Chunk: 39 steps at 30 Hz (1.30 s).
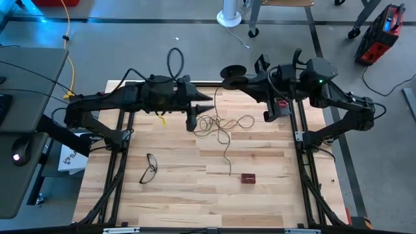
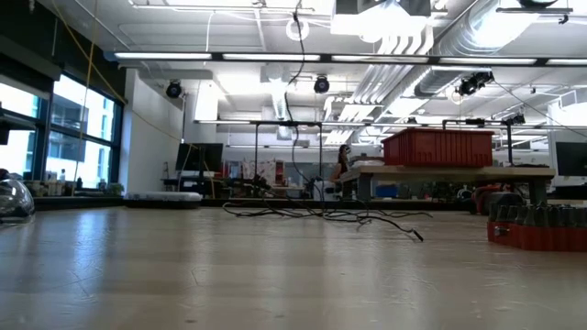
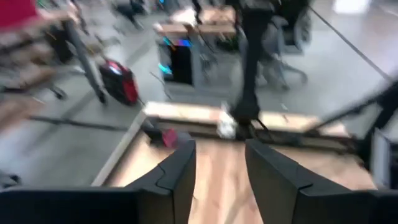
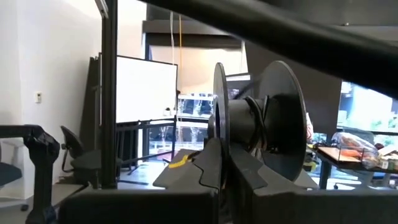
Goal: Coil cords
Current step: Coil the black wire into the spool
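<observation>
A robotics lab or workshop: bare ceiling ducts [image 2: 404, 55] and strip lights overhead, a red bin [image 2: 438, 147] on a workbench beyond the grippers, a whiteboard [image 4: 146, 90], office chairs, and a grey concrete floor [image 1: 130, 45].

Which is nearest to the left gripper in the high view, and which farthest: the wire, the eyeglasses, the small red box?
From the left gripper:
1. Wire, loose loops right beside it, mid-table.
2. Eyeglasses, toward the front left.
3. Red box, front, right of centre.
</observation>
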Available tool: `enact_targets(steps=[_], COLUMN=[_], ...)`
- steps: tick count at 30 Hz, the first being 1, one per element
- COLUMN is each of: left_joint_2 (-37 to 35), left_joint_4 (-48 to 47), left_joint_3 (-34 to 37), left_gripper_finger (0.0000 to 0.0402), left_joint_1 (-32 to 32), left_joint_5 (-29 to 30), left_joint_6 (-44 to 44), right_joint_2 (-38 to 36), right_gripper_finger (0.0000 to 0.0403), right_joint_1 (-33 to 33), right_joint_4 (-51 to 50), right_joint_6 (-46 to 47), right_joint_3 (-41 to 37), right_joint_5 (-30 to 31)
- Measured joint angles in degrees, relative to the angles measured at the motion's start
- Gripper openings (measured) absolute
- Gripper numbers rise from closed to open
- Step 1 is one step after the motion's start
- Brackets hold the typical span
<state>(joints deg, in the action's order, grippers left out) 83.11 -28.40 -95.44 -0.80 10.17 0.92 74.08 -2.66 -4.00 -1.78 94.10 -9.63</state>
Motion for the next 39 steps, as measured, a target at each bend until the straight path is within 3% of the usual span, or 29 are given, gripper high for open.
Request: enact_targets(steps=[4,8,22,27,32,39], left_joint_2=[-0.54,-0.47,2.28,1.06,-0.65,-0.04], left_joint_4=[-5.98,-5.29,2.37,-1.05,-7.19,-3.43], left_joint_3=[0.07,-0.04,-0.01,-0.02,-0.02,-0.02], left_gripper_finger=[0.0151,0.0159,0.0166,0.0166,0.0166,0.0166], left_joint_1=[-0.02,-0.11,-1.18,-0.18,-0.2,0.27], left_joint_5=[-3.65,-7.18,-7.57,-10.26,-6.28,-8.81], left_joint_6=[2.01,3.57,0.47,1.84,0.94,1.38], right_joint_2=[-0.61,-0.81,-0.74,-0.74,-0.74,-0.72], right_gripper_finger=[0.0,0.0,0.0,0.0,0.0,0.0], right_joint_1=[0.0,0.0,0.0,0.0,0.0,0.0], right_joint_4=[-0.02,0.03,-0.03,-0.01,-0.03,-0.03], right_joint_6=[-1.1,-1.17,-1.13,-1.23,-1.24,-1.22], right_joint_3=[0.0,0.0,0.0,0.0,0.0,0.0], right_joint_5=[-0.06,-0.13,-0.31,-0.31,-0.28,-0.26])
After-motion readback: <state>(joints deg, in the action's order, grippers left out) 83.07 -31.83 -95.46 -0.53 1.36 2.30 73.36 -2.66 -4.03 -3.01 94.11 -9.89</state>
